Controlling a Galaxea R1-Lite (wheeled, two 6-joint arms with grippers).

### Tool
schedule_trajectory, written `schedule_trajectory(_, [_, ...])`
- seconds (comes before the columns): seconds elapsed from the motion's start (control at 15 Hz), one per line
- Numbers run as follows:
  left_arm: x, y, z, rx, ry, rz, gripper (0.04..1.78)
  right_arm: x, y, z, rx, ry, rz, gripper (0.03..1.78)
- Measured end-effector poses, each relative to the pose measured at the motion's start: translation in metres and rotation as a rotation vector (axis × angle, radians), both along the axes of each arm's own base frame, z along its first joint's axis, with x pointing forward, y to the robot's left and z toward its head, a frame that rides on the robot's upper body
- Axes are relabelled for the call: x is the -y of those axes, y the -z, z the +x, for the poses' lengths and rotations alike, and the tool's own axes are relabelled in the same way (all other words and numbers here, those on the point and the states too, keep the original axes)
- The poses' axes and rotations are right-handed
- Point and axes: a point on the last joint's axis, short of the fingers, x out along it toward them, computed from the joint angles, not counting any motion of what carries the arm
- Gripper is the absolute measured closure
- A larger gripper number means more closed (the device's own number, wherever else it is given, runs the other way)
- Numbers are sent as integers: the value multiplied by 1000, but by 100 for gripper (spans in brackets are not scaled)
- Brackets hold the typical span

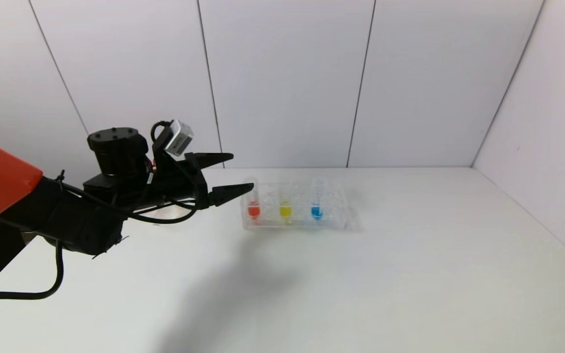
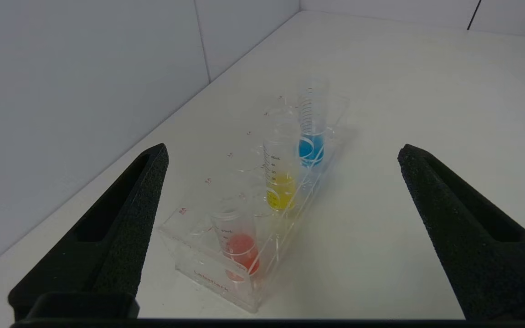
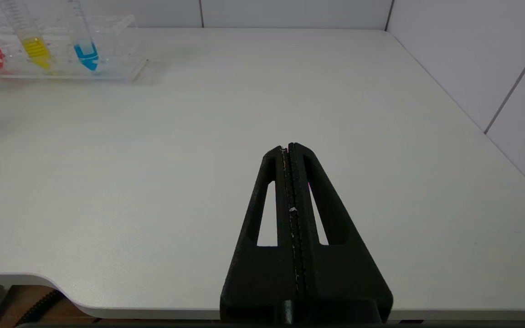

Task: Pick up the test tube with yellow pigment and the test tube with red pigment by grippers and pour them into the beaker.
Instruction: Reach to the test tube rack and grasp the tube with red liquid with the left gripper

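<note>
Three tubes stand upright in one row of a clear rack (image 1: 296, 208) on the white desk (image 1: 361, 274): the red tube (image 1: 253, 207) at the rack's 9 o'clock end, the yellow tube (image 1: 285, 208) in the middle, the blue tube (image 1: 317, 208) toward 3 o'clock. Each holds a little liquid at its bottom. In the head view the rack sits at about 12 o'clock, well back on the desk and near the rear wall.

At 9 o'clock from the rack, the left hand (image 1: 237, 172) hangs above the desk with its two pointed fingers (image 2: 121, 228) spread wide, holding nothing; the lower tip is well clear of the red tube, higher and nearer the front. Its wrist view looks down the row, red nearest, blue farthest.

The right hand (image 3: 288, 148) is closed with nothing between its fingers, over the desk's near edge, well apart from the rack at about 5 o'clock of it.

The beaker cannot be made out.
</note>
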Motion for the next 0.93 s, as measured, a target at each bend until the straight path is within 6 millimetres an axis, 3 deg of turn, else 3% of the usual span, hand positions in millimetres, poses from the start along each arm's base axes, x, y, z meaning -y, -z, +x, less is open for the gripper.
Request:
schedule_trajectory(0.2, [0,13,10,113,73,46,6,0,0,0,0,0,0,170])
schedule_trajectory(0.4, [-3,19,16,83,160,32,6,0,0,0,0,0,0,170])
schedule_trajectory(0.93, [5,35,53,-24,169,15,6,0,0,0,0,0,0,170])
